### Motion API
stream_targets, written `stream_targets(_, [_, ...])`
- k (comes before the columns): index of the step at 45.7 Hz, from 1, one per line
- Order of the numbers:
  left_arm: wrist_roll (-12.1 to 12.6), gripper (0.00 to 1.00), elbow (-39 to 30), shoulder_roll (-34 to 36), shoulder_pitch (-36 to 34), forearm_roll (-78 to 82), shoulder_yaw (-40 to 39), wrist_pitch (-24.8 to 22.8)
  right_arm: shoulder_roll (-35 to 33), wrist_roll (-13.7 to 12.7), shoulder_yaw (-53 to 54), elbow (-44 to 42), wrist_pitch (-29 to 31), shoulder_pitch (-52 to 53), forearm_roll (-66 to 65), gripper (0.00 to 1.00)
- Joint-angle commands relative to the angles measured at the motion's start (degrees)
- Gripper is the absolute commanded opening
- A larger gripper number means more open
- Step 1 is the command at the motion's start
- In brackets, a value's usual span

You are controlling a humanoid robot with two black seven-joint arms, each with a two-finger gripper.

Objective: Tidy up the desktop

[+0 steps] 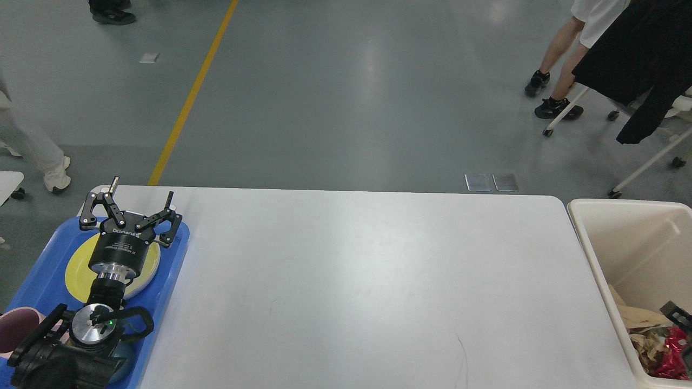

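The white desktop (357, 281) fills the middle of the head view, and its surface shows nothing lying on it. My left gripper (141, 190) is open and holds nothing. It hovers over the far end of a blue tray (46, 262) at the table's left edge, above a yellow plate (78, 270). Only a small black part of my right gripper (679, 314) shows at the right edge, over the cream bin (621, 227). A crumpled red can (669, 354) lies among the paper scraps in that bin.
A pink cup (13, 330) stands at the near end of the tray, partly behind my left arm. People stand on the grey floor beyond the table, at the left and at the far right. A wheeled chair (649, 156) is at the right.
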Motion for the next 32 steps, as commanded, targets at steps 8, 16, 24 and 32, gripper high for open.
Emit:
stream_targets(8, [0.0,0.97,0.01,0.0,0.05,0.0,0.0,0.01,-5.64,4.6,21.08,10.1,0.67,7.6,-0.81,1.0])
stream_targets(16, [0.0,0.97,-0.07,0.0,0.05,0.0,0.0,0.01,-12.25,8.12,53.22,25.57,1.02,6.64,-0.98,1.0])
stream_targets(24, [0.0,0.97,0.01,0.0,0.05,0.0,0.0,0.01,-8.65,8.21,87.17,35.15,2.86,-4.08,-1.33,1.0])
stream_targets(32, [0.0,0.97,-0.07,0.0,0.05,0.0,0.0,0.01,-0.3,8.13,102.83,41.84,16.11,-11.47,-4.41,1.0])
